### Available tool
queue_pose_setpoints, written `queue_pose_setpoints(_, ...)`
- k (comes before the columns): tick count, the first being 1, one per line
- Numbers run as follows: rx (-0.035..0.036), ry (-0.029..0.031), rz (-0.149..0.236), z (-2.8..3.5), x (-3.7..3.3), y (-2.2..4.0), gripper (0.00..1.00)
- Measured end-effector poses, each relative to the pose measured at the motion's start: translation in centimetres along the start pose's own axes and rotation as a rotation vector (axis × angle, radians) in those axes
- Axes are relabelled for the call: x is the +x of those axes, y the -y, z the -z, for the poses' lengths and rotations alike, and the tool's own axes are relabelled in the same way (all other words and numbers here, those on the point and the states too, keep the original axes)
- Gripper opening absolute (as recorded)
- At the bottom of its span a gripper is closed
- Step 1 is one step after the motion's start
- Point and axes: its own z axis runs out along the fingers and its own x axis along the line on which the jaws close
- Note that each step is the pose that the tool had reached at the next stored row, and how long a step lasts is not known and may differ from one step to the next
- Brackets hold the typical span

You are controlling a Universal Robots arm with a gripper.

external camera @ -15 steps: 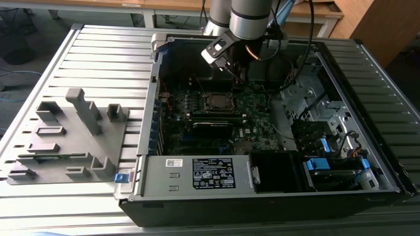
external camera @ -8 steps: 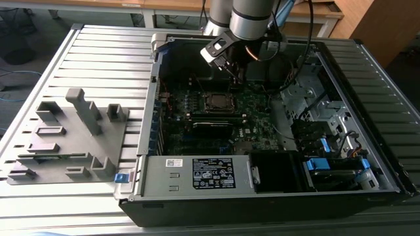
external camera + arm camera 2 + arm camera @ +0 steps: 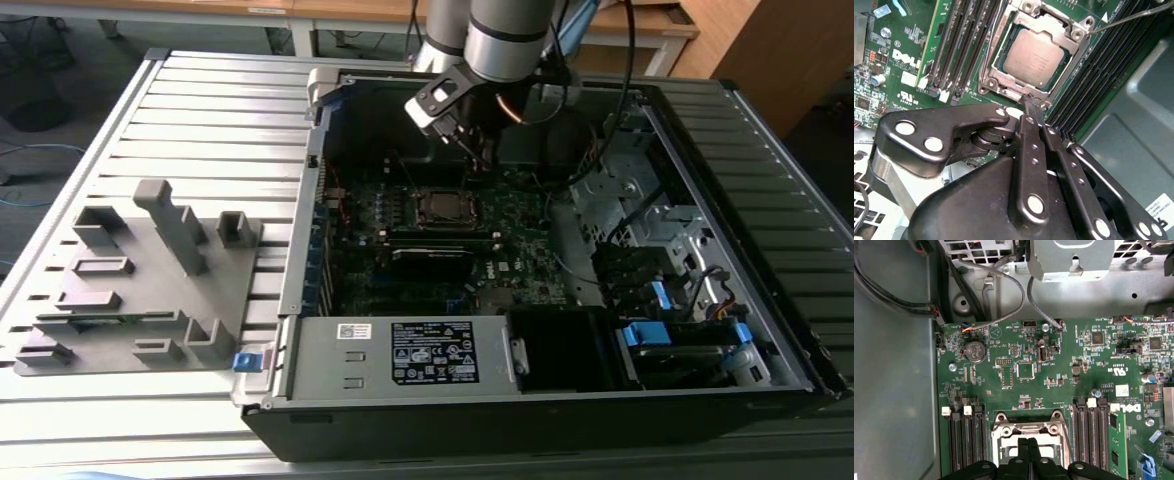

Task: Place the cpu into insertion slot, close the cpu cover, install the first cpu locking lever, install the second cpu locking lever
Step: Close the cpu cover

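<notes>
Gripper (image 3: pixel 1030 102) fingers are pressed together w/ nothing btwn them. In the second wrist view the tips sit at the near edge of the silvery cpu cover (image 3: pixel 1046 21); can't tell whether they touch it. Just past the tips lies the cpu (image 3: pixel 1036 62), dull grey top up, flat inside the insertion slot (image 3: pixel 985 80), w/ the cover frame lying down around its edges. A thin metal lever rod (image 3: pixel 1134 17) runs off from one far corner of the frame and over the black memory slots (image 3: pixel 961 45) that flank the socket on both sides; latched or not, can't tell. In the first wrist view the shut tips are over the socket too. Beyond that stretches the green motherboard (image 3: pixel 1064 370) w/ a coin battery (image 3: pixel 975 351), then grey cables (image 3: pixel 1004 315) looping to the case wall. In the exterior view the arm reaches down into the open computer case (image 3: pixel 467 430), gripper just behind the socket. A grey fixture tray (image 3: pixel 134 290) lies well apart on the slatted table (image 3: pixel 200 90), toward the exterior view's left.
</notes>
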Motion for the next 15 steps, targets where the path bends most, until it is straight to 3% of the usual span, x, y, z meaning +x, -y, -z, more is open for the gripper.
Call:
queue_pose_setpoints(10,-0.0104,0.0003,0.0,-0.56,-0.15,2.44,0.11)
queue_pose_setpoints(15,-0.011,0.0029,0.0,-0.82,-0.38,2.57,0.11)
